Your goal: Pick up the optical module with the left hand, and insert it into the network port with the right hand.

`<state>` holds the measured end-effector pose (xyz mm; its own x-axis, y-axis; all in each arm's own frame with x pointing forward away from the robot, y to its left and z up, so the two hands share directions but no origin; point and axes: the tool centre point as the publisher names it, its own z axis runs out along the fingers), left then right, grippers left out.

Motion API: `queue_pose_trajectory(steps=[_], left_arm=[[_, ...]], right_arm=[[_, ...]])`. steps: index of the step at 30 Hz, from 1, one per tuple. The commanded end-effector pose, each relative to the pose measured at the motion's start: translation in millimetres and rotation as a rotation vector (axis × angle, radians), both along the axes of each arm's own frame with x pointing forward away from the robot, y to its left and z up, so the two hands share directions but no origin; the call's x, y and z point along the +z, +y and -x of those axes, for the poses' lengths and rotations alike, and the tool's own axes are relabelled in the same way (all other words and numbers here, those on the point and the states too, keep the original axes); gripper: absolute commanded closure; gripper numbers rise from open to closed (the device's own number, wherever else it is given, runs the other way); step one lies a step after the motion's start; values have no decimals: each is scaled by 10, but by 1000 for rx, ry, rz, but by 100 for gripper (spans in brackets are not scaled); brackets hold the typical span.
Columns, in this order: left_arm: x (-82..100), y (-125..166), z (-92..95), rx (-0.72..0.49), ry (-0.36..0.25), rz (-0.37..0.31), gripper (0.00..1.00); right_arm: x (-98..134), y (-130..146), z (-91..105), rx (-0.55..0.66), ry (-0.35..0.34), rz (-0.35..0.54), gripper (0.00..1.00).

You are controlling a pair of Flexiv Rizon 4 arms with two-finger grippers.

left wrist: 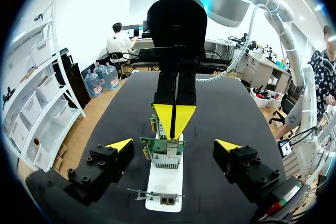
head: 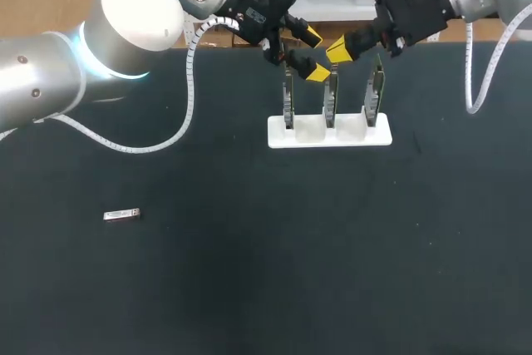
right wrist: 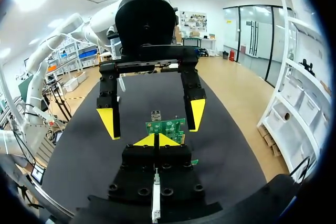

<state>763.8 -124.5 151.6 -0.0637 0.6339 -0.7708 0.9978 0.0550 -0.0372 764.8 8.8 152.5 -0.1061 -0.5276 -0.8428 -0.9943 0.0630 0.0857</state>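
The optical module, a small silver bar, lies alone on the black table at the front left, far from both grippers. My left gripper hangs open and empty above the left end of the white holder. My right gripper is shut with nothing in it, tip to tip with the left one above the middle card. In the left wrist view my left gripper straddles a green network card, and the right gripper points back at it. In the right wrist view my right gripper faces the open left gripper.
The white holder carries three upright green cards near the table's far edge. A white cable loops from the left arm down over the table. The black tabletop stretches wide in front of the holder.
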Motion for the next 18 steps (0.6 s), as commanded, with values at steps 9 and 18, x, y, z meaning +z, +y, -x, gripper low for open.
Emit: queue_pose_trajectory(steps=[9, 18], left_arm=[[4, -7, -17, -2, 3, -5, 0], [4, -7, -17, -2, 3, -5, 0]], right_arm=[[-37, 12, -14, 5, 16, 6, 100], [-67, 25, 5, 1, 21, 0, 100]])
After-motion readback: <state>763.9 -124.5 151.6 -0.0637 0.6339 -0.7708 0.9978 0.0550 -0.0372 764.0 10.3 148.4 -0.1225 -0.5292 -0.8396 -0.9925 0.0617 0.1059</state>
